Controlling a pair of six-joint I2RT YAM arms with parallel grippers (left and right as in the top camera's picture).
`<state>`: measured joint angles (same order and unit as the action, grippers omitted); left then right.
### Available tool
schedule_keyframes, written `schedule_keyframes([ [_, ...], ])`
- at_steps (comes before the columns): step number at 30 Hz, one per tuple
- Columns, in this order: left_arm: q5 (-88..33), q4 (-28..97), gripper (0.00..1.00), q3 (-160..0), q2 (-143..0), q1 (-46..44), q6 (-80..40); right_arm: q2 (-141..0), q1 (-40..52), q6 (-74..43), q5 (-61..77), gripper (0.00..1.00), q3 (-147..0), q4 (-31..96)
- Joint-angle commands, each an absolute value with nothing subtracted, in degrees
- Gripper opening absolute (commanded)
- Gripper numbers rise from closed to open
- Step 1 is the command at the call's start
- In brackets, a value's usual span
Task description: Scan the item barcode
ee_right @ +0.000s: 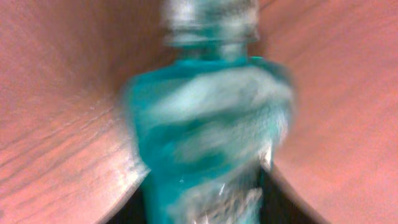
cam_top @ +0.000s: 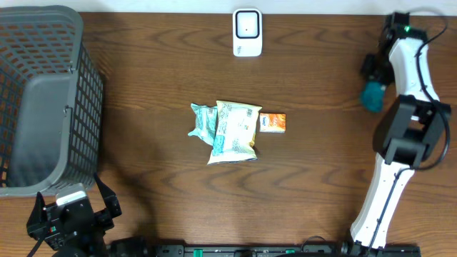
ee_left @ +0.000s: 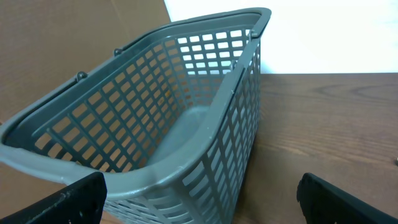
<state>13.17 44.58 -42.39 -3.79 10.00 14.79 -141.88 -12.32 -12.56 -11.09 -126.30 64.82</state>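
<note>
The teal packet (cam_top: 371,95) is being clamped between the narrowed fingers of the right gripper (ee_right: 202,208), filling the gap and blurred in the wrist view. The scanner (cam_top: 247,32) is lying well apart from that hand. The left gripper (ee_left: 202,196) is being held wide open and empty, just before the basket (ee_left: 186,93).

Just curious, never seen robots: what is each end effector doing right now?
Left end effector: open, holding nothing.
Right end effector: closed on a teal item.
</note>
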Motion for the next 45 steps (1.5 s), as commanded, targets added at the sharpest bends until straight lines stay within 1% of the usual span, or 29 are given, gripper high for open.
schedule_keyframes([
  [1, 12.6, 44.4, 0.98, -42.2, -3.9, 9.8, 14.2, -153.3, -13.3, -12.7, -3.3, 0.22, -119.5, 65.2],
  [3, 12.6, 44.4, 0.98, -42.2, -3.9, 9.8, 14.3, -153.2, -13.3, -11.6, 0.4, 0.22, -120.4, 66.2],
  [7, 12.6, 44.8, 0.98, -42.2, -3.9, 9.8, 14.3, -153.2, -13.3, -9.1, 5.0, 0.27, -122.4, 68.4],
  [10, 12.6, 44.8, 0.98, -42.2, -3.9, 9.8, 14.3, -153.2, -13.3, -9.2, 3.1, 0.32, -122.5, 68.4],
  [13, 12.6, 44.8, 0.98, -42.2, -3.9, 9.8, 14.3, -153.2, -13.3, -9.9, -0.6, 0.32, -122.5, 68.8],
  [18, 12.6, 44.8, 0.98, -42.2, -3.9, 9.8, 14.3, -153.2, -13.3, -14.4, -10.6, 0.32, -122.2, 69.8],
  [21, 12.6, 44.8, 0.98, -42.2, -3.9, 9.8, 14.3, -153.2, -13.5, -14.7, -12.1, 0.33, -121.7, 69.6],
  [22, 12.6, 44.8, 0.98, -42.2, -3.9, 9.8, 14.3, -153.2, -13.7, -14.7, -12.1, 0.32, -121.5, 69.6],
  [25, 12.6, 44.8, 0.98, -42.2, -3.9, 9.8, 14.3, -153.2, -14.0, -14.8, -11.4, 0.26, -121.4, 69.6],
  [28, 12.6, 44.8, 0.98, -42.2, -3.9, 9.8, 14.3, -153.2, -14.0, -14.7, -10.3, 0.17, -121.4, 69.6],
  [29, 12.6, 44.8, 0.98, -42.2, -3.9, 9.8, 14.3, -153.2, -14.0, -14.7, -9.6, 0.15, -121.4, 69.6],
  [33, 12.6, 44.8, 0.98, -42.2, -3.9, 9.8, 14.3, -153.2, -13.9, -14.7, -7.2, 0.15, -121.4, 69.6],
  [36, 12.6, 44.8, 0.98, -42.2, -3.9, 9.8, 14.3, -153.2, -13.7, -14.7, -4.9, 0.17, -121.4, 69.6],
  [38, 12.6, 44.8, 0.98, -42.2, -3.9, 9.8, 14.3, -153.2, -13.3, -14.7, -4.1, 0.24, -121.4, 69.6],
  [39, 12.6, 44.8, 0.98, -42.2, -3.9, 9.8, 14.3, -153.2, -12.9, -14.7, -4.1, 0.33, -121.5, 69.6],
  [40, 12.6, 44.8, 0.98, -42.2, -3.9, 9.8, 14.3, -153.2, -12.5, -14.7, -4.1, 0.44, -121.8, 69.9],
  [41, 12.6, 44.8, 0.98, -42.2, -3.9, 9.8, 14.3, -153.2, -12.1, -14.7, -4.1, 0.66, -122.2, 70.5],
  [42, 12.6, 44.8, 0.98, -42.2, -3.9, 9.8, 14.3, -153.2, -11.7, -14.5, -4.1, 0.80, -122.9, 71.5],
  [44, 12.6, 44.8, 0.98, -42.2, -3.9, 9.8, 14.3, -153.2, -11.1, -14.2, -4.1, 0.84, -125.0, 73.6],
  [45, 12.6, 44.8, 0.98, -42.2, -3.9, 9.8, 14.3, -153.2, -10.9, -14.3, -4.0, 0.89, -126.4, 74.8],
])
